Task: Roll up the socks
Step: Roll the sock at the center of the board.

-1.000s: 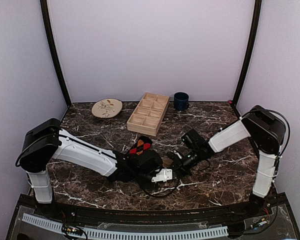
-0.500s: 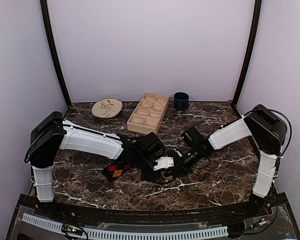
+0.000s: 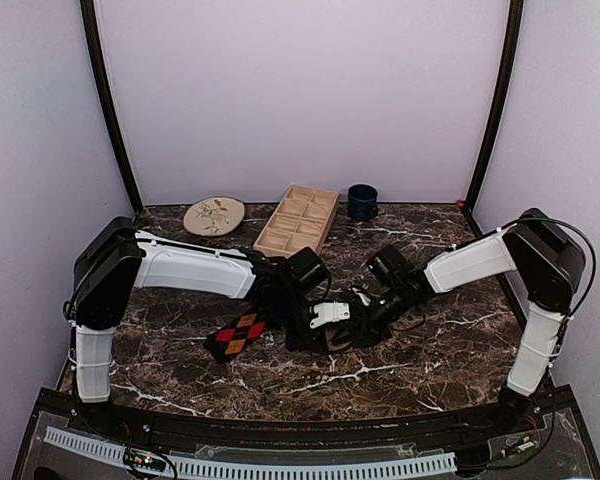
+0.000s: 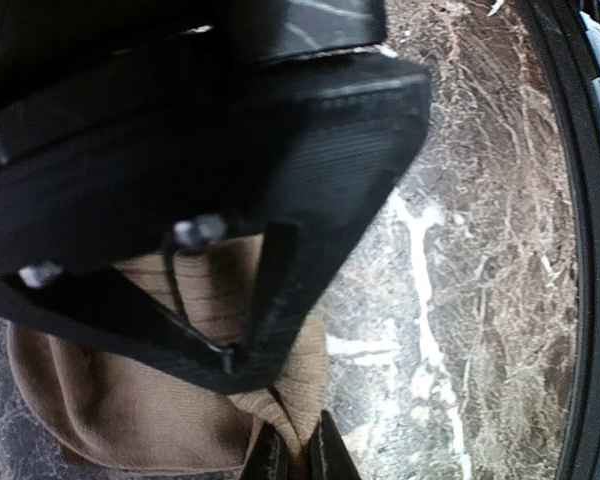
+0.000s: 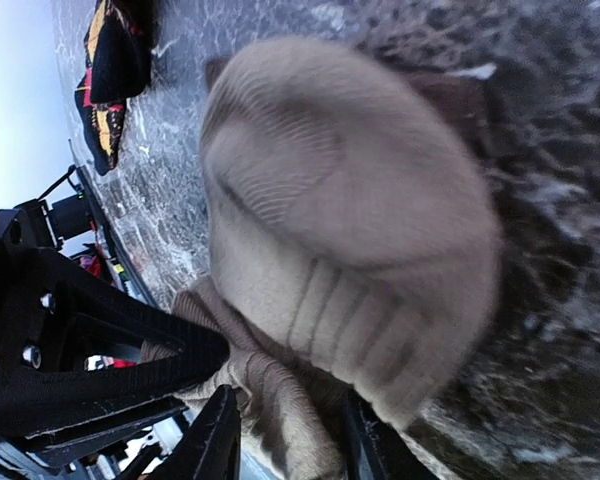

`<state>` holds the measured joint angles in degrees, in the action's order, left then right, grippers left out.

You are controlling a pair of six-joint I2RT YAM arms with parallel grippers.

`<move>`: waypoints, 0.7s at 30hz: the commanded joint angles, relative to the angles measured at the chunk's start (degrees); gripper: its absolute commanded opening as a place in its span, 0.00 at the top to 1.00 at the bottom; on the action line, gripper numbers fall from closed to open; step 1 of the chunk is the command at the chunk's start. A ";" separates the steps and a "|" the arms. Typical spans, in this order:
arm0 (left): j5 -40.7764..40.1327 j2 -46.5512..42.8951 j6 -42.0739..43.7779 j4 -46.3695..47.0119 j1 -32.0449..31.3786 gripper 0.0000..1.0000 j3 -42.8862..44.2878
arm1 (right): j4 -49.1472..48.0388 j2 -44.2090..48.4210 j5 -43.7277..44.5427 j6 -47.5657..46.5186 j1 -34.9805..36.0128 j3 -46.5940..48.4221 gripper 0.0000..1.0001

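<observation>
Tan sock (image 4: pixel 130 420) stays pinched in my left gripper (image 4: pixel 295 458); my right gripper (image 5: pixel 290 445) stands parted around it. Argyle sock (image 3: pixel 238 333) has dropped toward lower left.

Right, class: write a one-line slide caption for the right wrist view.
Bunched tan sock fills the frame on the marble table, with the argyle sock lying apart beyond it.

Tan sock (image 5: pixel 340 220) bunched, argyle sock (image 3: pixel 238 335) flat

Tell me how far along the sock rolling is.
Done: nothing finished. In hand: the tan sock is bunched into a loose bundle, left pincer pinching its edge, right pincer parted around it. To do: the argyle sock lies flat, unrolled.
</observation>
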<state>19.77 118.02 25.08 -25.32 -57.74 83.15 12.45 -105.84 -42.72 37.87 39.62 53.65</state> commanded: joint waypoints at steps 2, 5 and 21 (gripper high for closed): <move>6.18 2.65 -1.38 -7.07 1.10 0.96 2.34 | 2.13 2.99 9.14 -2.74 -0.24 -1.95 0.63; 7.81 3.45 -1.79 -7.66 1.63 0.96 2.64 | 3.43 4.54 11.91 -4.07 -0.24 -1.91 0.61; 15.08 7.28 -3.92 -11.14 4.30 0.95 5.19 | 2.63 13.17 20.86 -5.94 -0.17 -5.77 0.56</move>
<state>33.19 123.22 21.98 -31.05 -54.13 87.29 14.87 -96.95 -26.59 33.82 39.57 49.52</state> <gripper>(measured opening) 0.080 0.437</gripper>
